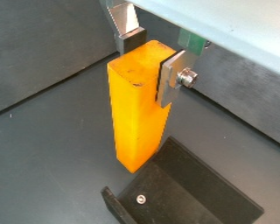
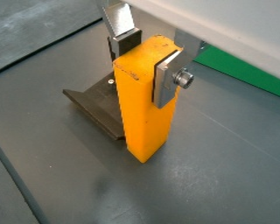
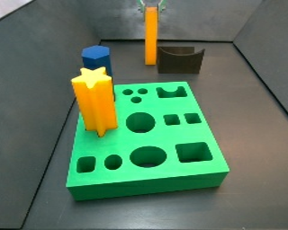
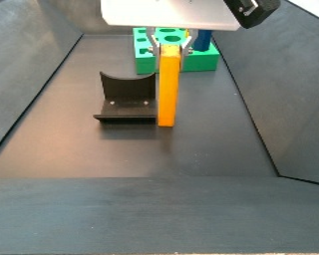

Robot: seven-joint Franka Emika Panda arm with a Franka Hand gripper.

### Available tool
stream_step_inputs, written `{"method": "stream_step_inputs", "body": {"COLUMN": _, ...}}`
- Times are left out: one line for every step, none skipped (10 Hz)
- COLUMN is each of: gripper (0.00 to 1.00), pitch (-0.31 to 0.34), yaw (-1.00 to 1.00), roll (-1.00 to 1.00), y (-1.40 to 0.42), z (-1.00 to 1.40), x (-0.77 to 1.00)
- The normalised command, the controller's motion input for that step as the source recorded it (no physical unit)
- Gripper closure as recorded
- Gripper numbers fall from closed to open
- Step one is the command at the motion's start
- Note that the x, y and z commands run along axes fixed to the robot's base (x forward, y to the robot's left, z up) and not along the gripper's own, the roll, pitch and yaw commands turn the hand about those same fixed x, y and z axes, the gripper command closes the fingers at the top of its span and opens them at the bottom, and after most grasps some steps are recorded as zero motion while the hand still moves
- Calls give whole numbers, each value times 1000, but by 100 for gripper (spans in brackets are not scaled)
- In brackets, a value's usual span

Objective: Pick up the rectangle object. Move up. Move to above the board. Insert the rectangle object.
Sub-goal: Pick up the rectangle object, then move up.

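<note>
The gripper (image 2: 149,54) pinches the top of the rectangle object (image 2: 146,103), which stands upright with its lower end at or just off the floor beside the fixture (image 2: 98,105), so I judge the pick made and the lift barely begun. The board (image 3: 147,135) lies well away from the gripper; a star post (image 3: 94,101) fills one hole, most others are empty.
</note>
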Motion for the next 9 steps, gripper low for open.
{"method": "stream_step_inputs", "body": {"gripper": 100, "pitch": 0, "yaw": 0, "roll": 0, "y": 0, "z": 0, "x": 0}}
{"method": "stream_step_inputs", "body": {"gripper": 100, "pitch": 0, "yaw": 0, "roll": 0, "y": 0, "z": 0, "x": 0}}
{"method": "stream_step_inputs", "body": {"gripper": 100, "pitch": 0, "yaw": 0, "roll": 0, "y": 0, "z": 0, "x": 0}}
{"method": "stream_step_inputs", "body": {"gripper": 100, "pitch": 0, "yaw": 0, "roll": 0, "y": 0, "z": 0, "x": 0}}
{"method": "stream_step_inputs", "body": {"gripper": 100, "pitch": 0, "yaw": 0, "roll": 0, "y": 0, "z": 0, "x": 0}}
{"method": "stream_step_inputs", "body": {"gripper": 100, "pitch": 0, "yaw": 0, "roll": 0, "y": 0, "z": 0, "x": 0}}
{"method": "stream_step_inputs", "body": {"gripper": 100, "pitch": 0, "yaw": 0, "roll": 0, "y": 0, "z": 0, "x": 0}}
{"method": "stream_step_inputs", "body": {"gripper": 100, "pitch": 0, "yaw": 0, "roll": 0, "y": 0, "z": 833, "x": 0}}
{"method": "stream_step_inputs", "body": {"gripper": 100, "pitch": 12, "yaw": -28, "roll": -3, "y": -46, "z": 795, "x": 8}}
